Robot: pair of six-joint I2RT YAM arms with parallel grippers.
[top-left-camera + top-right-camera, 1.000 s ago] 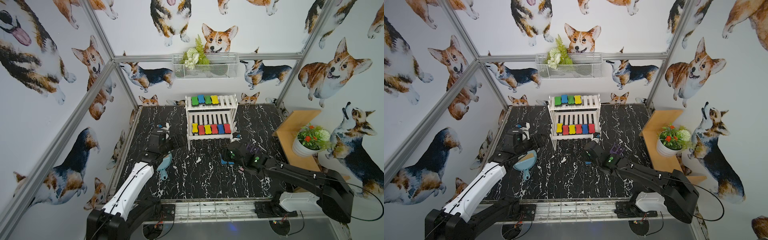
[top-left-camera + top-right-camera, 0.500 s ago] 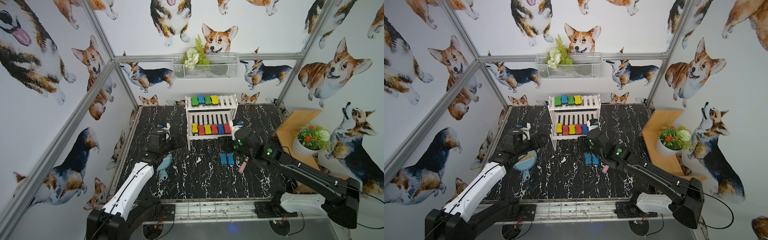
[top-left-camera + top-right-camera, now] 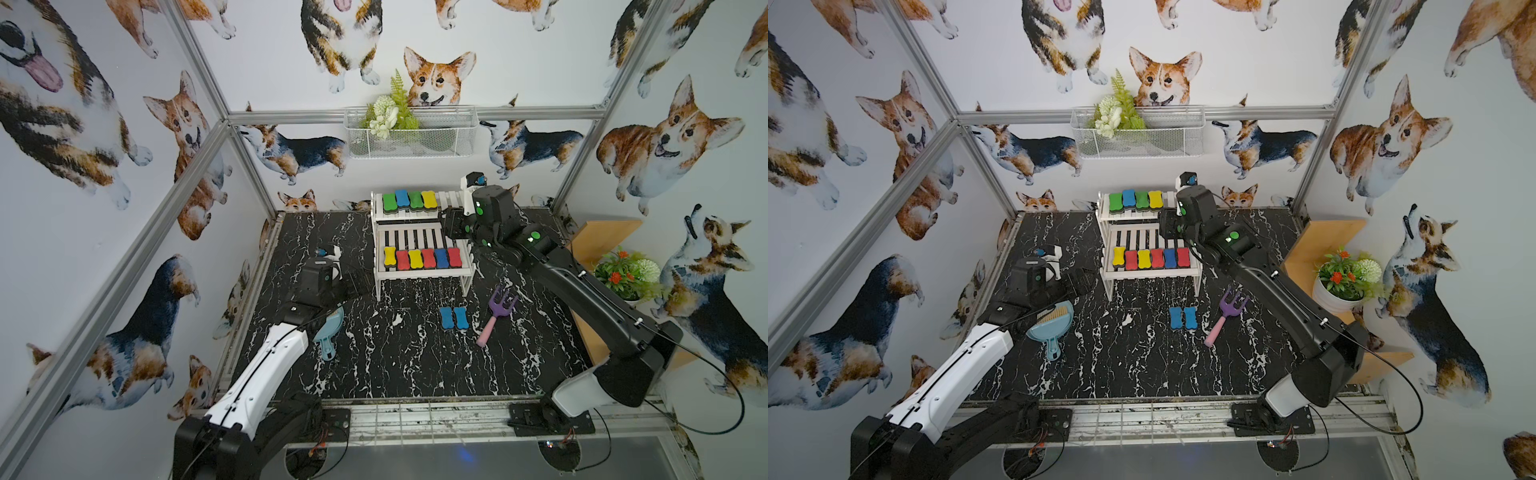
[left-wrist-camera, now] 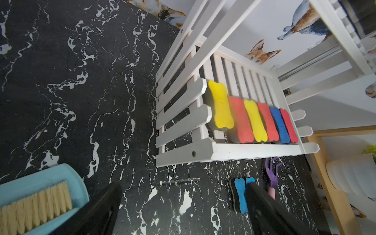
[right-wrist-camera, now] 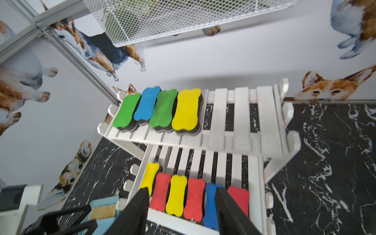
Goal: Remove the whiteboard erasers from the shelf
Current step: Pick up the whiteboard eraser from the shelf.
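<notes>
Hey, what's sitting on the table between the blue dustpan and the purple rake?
Two blue erasers, side by side, close to the rake; the rest toward the dustpan is bare tabletop. Both top views show it.

The shelf (image 3: 424, 272), a white slatted two-tier rack, stands upright at upper centre in both top views. Four erasers (image 3: 409, 199) sit side by side at the left end of its upper tier: green, blue, green, yellow. Six erasers (image 3: 422, 257) line the lower tier's front rail: yellow, red, yellow, red, blue, red. Two blue erasers (image 3: 454, 318) lie touching, blue side up, on the desk (image 3: 395, 361) below the shelf in frame.
</notes>
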